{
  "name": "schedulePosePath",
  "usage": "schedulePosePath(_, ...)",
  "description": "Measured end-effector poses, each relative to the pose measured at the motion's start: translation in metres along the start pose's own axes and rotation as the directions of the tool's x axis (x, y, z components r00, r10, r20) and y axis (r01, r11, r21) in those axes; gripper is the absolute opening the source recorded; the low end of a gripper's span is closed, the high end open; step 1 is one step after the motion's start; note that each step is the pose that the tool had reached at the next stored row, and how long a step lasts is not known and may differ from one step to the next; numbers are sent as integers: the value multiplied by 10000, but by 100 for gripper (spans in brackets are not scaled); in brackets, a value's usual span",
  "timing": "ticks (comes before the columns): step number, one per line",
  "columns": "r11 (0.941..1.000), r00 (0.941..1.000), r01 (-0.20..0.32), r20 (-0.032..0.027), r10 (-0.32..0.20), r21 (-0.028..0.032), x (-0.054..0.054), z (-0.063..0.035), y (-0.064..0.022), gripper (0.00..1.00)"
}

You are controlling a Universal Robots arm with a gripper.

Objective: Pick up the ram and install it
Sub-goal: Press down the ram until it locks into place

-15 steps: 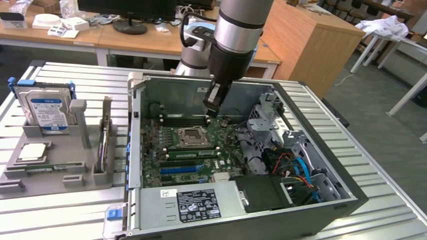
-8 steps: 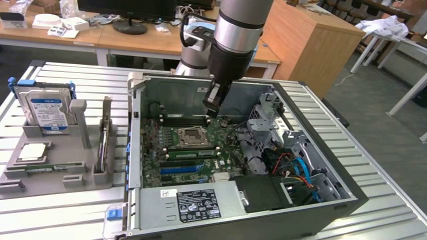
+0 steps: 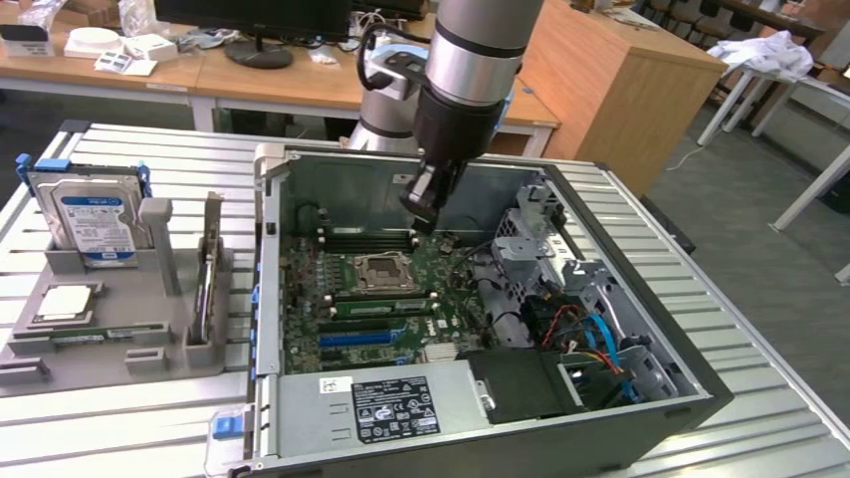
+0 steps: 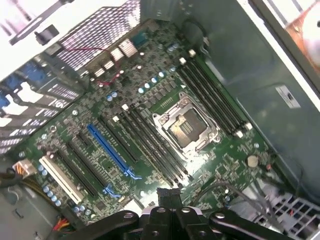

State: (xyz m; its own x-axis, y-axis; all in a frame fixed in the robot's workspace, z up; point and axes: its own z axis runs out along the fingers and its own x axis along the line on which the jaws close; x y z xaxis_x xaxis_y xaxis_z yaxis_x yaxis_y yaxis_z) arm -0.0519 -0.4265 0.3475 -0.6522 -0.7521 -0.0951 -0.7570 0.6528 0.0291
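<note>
A long, thin green ram stick (image 3: 378, 306) lies along the slots just beside the CPU socket (image 3: 385, 269) on the motherboard inside the open computer case (image 3: 270, 299). From the exterior view I cannot tell how deep the ram sits in its slot. My gripper (image 3: 420, 221) hangs above one end of the ram's slots, on the socket's near side. The gripper (image 4: 167, 196) is shut, and nothing shows between its black fingertips. In the wrist view it hovers over the motherboard near the CPU socket (image 4: 187, 127) and the rows of dark slots (image 4: 150, 145).
To the exterior view's left of the case, a grey tray (image 3: 119, 349) holds a silver hard drive with a blue label (image 3: 91, 224). A blue slot (image 3: 365, 339), a power supply (image 3: 385, 403) and a drive cage with cables (image 3: 584, 339) crowd the case. Its metal walls rise all round.
</note>
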Motion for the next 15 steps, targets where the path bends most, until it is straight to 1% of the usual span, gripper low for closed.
schedulePosePath(3, 9985, 9985, -547, 18, 547, 52, 0, 4, 0, 11)
schedulePosePath(5, 9959, 9959, -905, 30, 905, 85, 1, 7, 0, 11)
schedulePosePath(8, 9899, 9899, -1415, 50, 1414, 132, 1, 12, -1, 11)
schedulePosePath(10, 9847, 9848, -1734, 59, 1733, 157, 1, 15, -1, 11)
schedulePosePath(11, 9822, 9823, -1873, 58, 1872, 163, 1, 17, -1, 11)
schedulePosePath(12, 9799, 9800, -1989, 42, 1989, 157, 2, 18, -1, 11)
schedulePosePath(13, 9780, 9781, -2081, -4, 2082, 127, 2, 19, 0, 11)
schedulePosePath(14, 9767, 9766, -2147, -106, 2148, 53, 2, 20, 0, 11)
schedulePosePath(15, 9760, 9758, -2177, -246, 2175, -51, 3, 20, 0, 11)
